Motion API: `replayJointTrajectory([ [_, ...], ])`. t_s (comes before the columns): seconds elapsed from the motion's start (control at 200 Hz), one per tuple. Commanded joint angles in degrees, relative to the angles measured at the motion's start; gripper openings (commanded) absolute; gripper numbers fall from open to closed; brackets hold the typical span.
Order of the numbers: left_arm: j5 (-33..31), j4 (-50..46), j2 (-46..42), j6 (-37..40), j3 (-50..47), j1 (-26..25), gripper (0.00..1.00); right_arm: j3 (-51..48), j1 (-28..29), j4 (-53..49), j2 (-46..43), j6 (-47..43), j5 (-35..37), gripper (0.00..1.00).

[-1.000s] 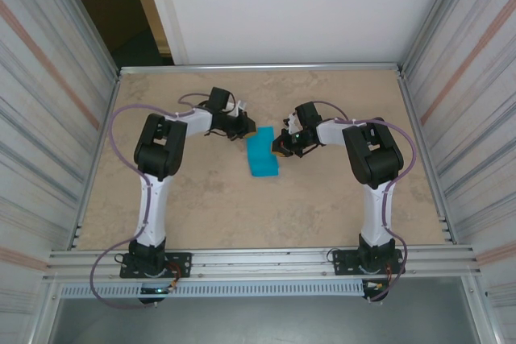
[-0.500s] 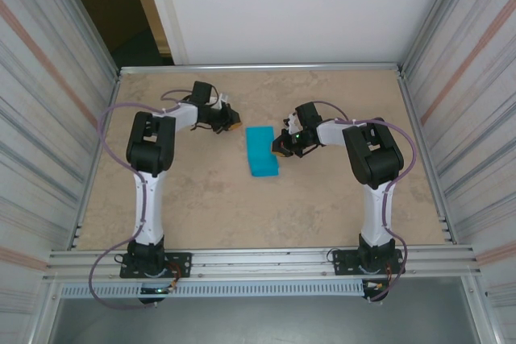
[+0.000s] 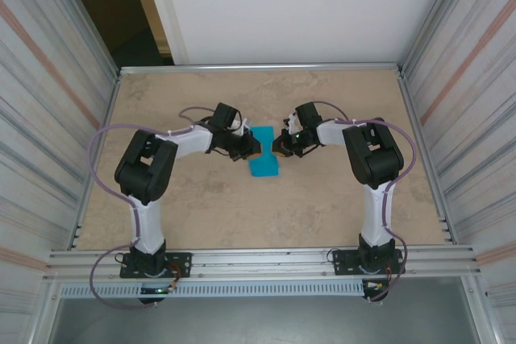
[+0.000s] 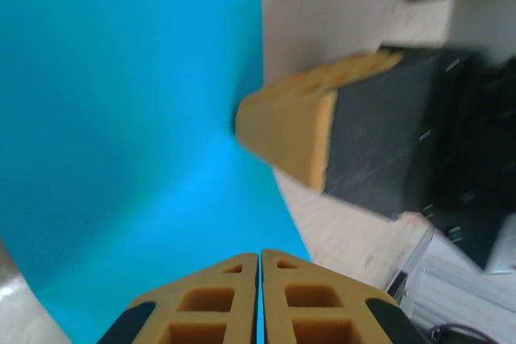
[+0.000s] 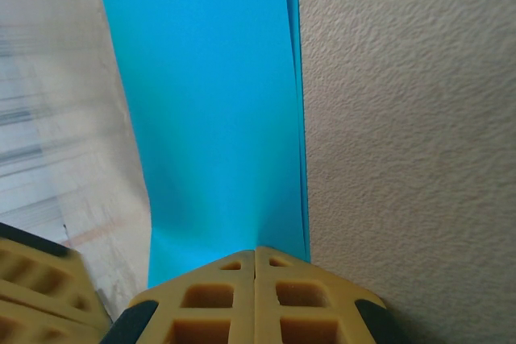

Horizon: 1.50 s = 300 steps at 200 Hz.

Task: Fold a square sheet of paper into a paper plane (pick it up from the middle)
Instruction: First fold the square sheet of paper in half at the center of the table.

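The square sheet of paper (image 3: 264, 160) is bright cyan-blue and lies on the table folded into a long narrow strip. My left gripper (image 3: 247, 147) is shut, its tips low over the strip's left side about halfway along. In the left wrist view the fingertips (image 4: 260, 257) meet over the blue paper (image 4: 129, 118), with nothing clamped between them. My right gripper (image 3: 279, 147) is shut too, its tips at the strip's right edge. In the right wrist view the paper (image 5: 210, 102) runs out from under the closed right gripper (image 5: 255, 251). The paper plane is still only a folded strip.
The right gripper's yellow finger (image 4: 286, 138) touches the paper's edge in the left wrist view. Metal rails (image 3: 258, 259) border the tan table (image 3: 201, 207) at the front, and corrugated walls (image 3: 48, 118) close in both sides.
The left gripper swung out to the left, away from the paper, then came back onto its left side. The right gripper and the paper have stayed put.
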Motion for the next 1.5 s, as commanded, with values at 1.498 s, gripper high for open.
replayJointTrajectory([
  [1.498, -0.2, -2.9, -1.1, 5.0, -6.5, 7.5, 0.09, -6.4, -2.3, -11.7, 8.2, -1.0, 15.9, 0.01],
])
